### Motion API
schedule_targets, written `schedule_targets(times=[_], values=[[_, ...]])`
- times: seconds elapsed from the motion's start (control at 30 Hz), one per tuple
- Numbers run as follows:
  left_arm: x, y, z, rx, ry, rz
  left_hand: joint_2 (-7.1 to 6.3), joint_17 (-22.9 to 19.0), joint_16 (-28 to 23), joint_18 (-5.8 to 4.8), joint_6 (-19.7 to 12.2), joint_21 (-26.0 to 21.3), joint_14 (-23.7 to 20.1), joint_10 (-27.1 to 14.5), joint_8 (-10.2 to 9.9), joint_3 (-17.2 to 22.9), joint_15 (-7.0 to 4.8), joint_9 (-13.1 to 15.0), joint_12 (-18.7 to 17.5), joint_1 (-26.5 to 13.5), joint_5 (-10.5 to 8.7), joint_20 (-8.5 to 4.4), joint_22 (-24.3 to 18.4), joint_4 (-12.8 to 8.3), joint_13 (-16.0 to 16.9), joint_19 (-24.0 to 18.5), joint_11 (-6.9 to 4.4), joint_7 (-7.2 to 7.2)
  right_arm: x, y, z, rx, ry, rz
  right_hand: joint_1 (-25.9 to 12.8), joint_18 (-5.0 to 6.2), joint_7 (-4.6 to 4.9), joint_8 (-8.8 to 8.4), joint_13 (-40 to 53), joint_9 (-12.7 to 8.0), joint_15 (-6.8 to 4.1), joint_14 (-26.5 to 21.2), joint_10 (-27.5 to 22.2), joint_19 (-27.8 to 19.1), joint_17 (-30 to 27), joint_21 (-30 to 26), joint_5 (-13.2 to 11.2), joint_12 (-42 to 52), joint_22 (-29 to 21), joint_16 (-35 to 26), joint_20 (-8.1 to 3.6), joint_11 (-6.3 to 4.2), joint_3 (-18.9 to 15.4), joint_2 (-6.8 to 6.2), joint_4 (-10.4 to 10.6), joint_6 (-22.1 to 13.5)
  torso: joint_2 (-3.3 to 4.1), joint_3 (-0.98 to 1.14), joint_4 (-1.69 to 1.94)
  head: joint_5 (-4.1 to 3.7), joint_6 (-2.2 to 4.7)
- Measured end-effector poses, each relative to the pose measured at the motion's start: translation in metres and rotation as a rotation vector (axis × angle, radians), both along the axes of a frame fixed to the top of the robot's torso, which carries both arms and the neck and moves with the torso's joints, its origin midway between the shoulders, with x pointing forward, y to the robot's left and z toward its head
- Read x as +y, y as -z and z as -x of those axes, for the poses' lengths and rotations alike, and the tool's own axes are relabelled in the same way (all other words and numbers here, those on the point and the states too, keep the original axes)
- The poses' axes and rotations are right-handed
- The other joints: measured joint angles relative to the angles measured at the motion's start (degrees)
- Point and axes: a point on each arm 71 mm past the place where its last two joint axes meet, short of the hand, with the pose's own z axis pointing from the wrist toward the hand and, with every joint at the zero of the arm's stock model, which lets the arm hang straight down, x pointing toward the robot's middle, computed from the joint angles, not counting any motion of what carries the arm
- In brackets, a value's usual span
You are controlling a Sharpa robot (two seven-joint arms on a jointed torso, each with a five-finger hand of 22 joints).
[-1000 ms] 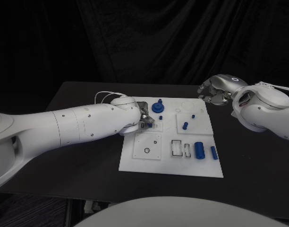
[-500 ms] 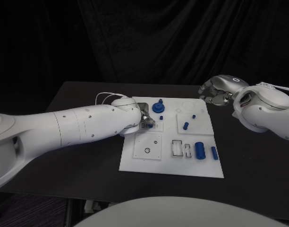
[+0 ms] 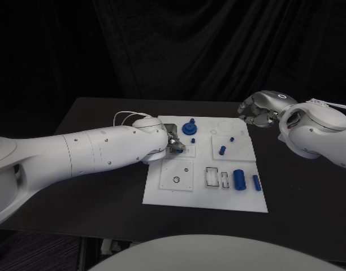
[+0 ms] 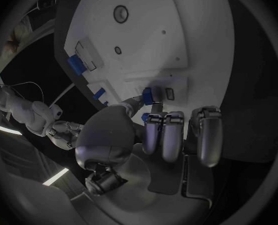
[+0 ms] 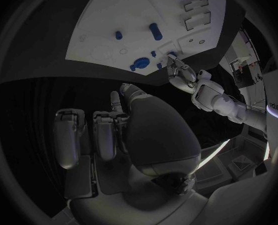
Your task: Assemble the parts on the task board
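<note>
The white task board [image 3: 204, 197] lies in the middle of the black table. My left hand [image 3: 171, 143] is low over the board's left half. It pinches a small blue part [image 4: 147, 96] between thumb and a finger, right at a rectangular slot [image 4: 170, 94]; its other fingers [image 4: 163, 135] are curled. My right hand [image 3: 259, 110] hovers off the board's far right corner, with its fingers [image 5: 95, 135] curled in on nothing. A blue knob [image 3: 189, 128], four small pegs [image 3: 222, 150] and two blue cylinders [image 3: 238, 179] are on the board.
Black table [image 3: 91, 141] surrounds the board, with bare room on its left side and in front. A dark curtain hangs behind the table. A thin white cable [image 3: 124, 114] loops off my left wrist.
</note>
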Motion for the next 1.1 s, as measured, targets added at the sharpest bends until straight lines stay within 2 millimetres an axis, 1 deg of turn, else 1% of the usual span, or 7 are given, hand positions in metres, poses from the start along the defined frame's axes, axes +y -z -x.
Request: schedule_targets(times=[0.63, 0.7, 0.77, 0.83, 0.93, 0.97, 1.1], values=[[0.0003, 0.0008, -0.0005, -0.012, 0.005, 0.019, -0.3, 0.0, 0.0, -0.01, 0.6, -0.3, 0.0, 0.0, -0.5, 1.0, 0.0, 0.4, 0.0, -0.3, -0.72, 0.0, 0.0, -0.3, 0.0, -0.4, 0.0, -0.02, -0.0002, 0.0009, 0.0003, 0.009, 0.003, 0.005, 0.0, 0.0, 0.0, 0.0, 0.0, 0.0, 0.0, 0.0, 0.0, 0.0, 0.0, 0.0, 0.0, 0.0, 0.0, 0.0, 0.0, 0.0, 0.0, 0.0, 0.0, 0.0, 0.08, -0.04, 0.01, 0.18, 0.0], [0.0004, 0.0008, -0.0011, -0.014, 0.006, 0.021, 0.07, 0.0, 0.0, 0.0, 0.7, -0.6, 0.0, 0.0, -0.9, 0.8, 0.0, 0.6, 0.0, -0.8, -2.73, -0.01, 0.0, 0.1, 0.0, -0.4, 0.0, 0.05, -0.0001, 0.001, 0.0003, 0.009, 0.004, 0.005, 0.0, 0.0, 0.0, 0.0, 0.0, 0.0, 0.0, 0.0, 0.0, 0.0, 0.0, 0.0, 0.0, 0.0, 0.0, 0.0, 0.0, 0.0, 0.0, 0.0, 0.0, 0.0, 0.09, -0.05, -0.02, 0.21, 0.0], [0.0006, 0.0011, -0.0017, -0.016, 0.004, 0.021, -0.18, 0.0, 0.0, 0.0, 1.2, -0.6, 0.0, 0.0, -1.5, -0.5, 0.0, 0.7, 0.0, -2.4, -6.06, -0.01, 0.0, 1.6, 0.0, -0.4, 0.0, 0.11, -0.0001, 0.001, 0.0004, 0.01, 0.004, 0.006, 0.0, 0.0, 0.03, -0.05, 0.0, -0.1, 0.0, 0.0, 0.0, 0.0, 0.0, 0.0, 0.0, 0.0, 0.0, 0.0, 0.0, 0.0, 0.0, 0.0, 0.0, 0.0, 0.11, -0.06, -0.02, 0.22, 0.0], [0.0002, 0.0018, -0.0021, -0.016, 0.004, 0.021, -0.4, 0.0, 0.0, -0.01, 1.3, -0.6, 0.0, 0.0, -1.9, -1.8, 0.0, 0.8, 0.0, -3.4, -8.35, -0.01, 0.0, 2.9, 0.0, -0.4, 0.0, 0.13, 0.0, 0.0011, 0.0004, 0.01, 0.004, 0.006, 0.0, 0.0, 0.21, -0.21, 0.0, -0.1, 0.0, 0.0, 0.0, 0.0, 0.0, 0.0, 0.0, 0.0, 0.0, 0.0, 0.0, 0.0, 0.0, 0.0, 0.0, 0.2, 0.12, -0.06, -0.03, 0.22, 0.0], [-0.0001, 0.0024, -0.0025, -0.016, 0.002, 0.022, -0.75, 0.0, 0.0, -0.01, 1.1, -1.0, 0.0, 0.0, -2.9, -3.6, 0.0, 0.8, 0.0, -4.7, -10.39, 0.23, 0.0, 4.7, 0.0, -0.7, 0.03, 0.52, -0.0001, 0.0011, 0.0004, 0.011, 0.004, 0.006, 0.0, 0.0, 0.21, -0.21, 0.0, -0.1, 0.0, 0.0, 0.0, 0.0, 0.0, 0.0, 0.0, 0.0, 0.0, 0.0, 0.0, 0.0, 0.0, 0.0, 0.0, 0.2, 0.12, -0.05, -0.03, 0.04, 0.0], [-0.0001, 0.0026, -0.0026, -0.016, 0.001, 0.022, -0.67, 0.0, 0.0, 0.0, 0.9, -1.0, 0.0, 0.0, -3.5, -4.6, 0.0, 0.6, 0.0, -5.3, -11.08, 0.45, 0.0, 5.3, 0.0, -0.9, 0.37, 0.7, -0.0002, 0.0011, 0.0005, 0.011, 0.005, 0.006, 0.0, 0.0, 0.21, -0.21, 0.0, -0.1, 0.0, 0.0, 0.0, 0.0, 0.0, 0.0, 0.0, 0.0, 0.0, 0.0, 0.0, 0.0, 0.0, 0.0, 0.0, 0.2, 0.12, -0.05, -0.03, 0.01, 0.0], [-0.0003, 0.0036, -0.003, -0.017, -0.003, 0.025, -0.23, 0.0, 0.0, -0.01, 0.9, -1.2, 0.2, -0.1, -4.3, -6.9, 0.21, 0.3, 0.0, -6.3, -12.69, 0.52, 0.0, 7.2, 0.0, -0.9, 0.52, 1.13, -0.0009, 0.0012, 0.0005, 0.012, 0.007, 0.007, 0.0, 0.0, 0.21, -0.21, 0.0, -0.1, 0.0, 0.0, 0.0, 0.0, 0.0, 0.0, 0.0, 0.0, 0.0, 0.0, 0.0, 0.0, 0.0, 0.0, 0.0, 0.2, 0.11, -0.04, -0.04, -0.01, 0.0]])
